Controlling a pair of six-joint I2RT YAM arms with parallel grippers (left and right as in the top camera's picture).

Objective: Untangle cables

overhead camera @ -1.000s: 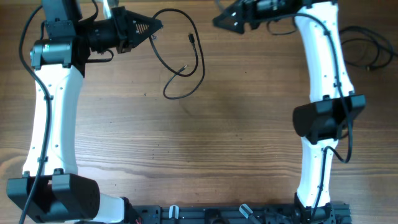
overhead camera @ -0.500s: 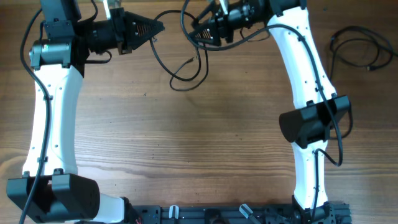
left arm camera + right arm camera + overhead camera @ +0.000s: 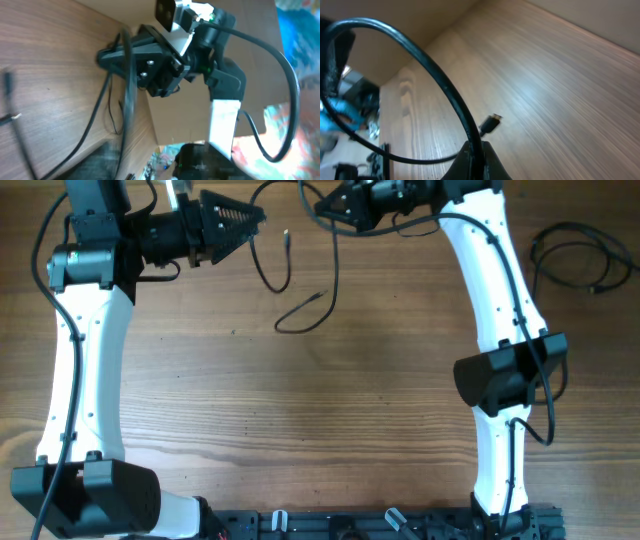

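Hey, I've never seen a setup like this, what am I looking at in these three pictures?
Two white robot arms work at a wooden table. The wide picture looks straight down from above; the other two come from small cameras on each arm's wrist. Near the far edge, the left gripper and the right gripper face each other around a thin black cable. The right one's fingers are pinched on that cable, as its wrist picture shows. The left one is open and grips nothing. A second tangle of cable lies at the table's right edge.
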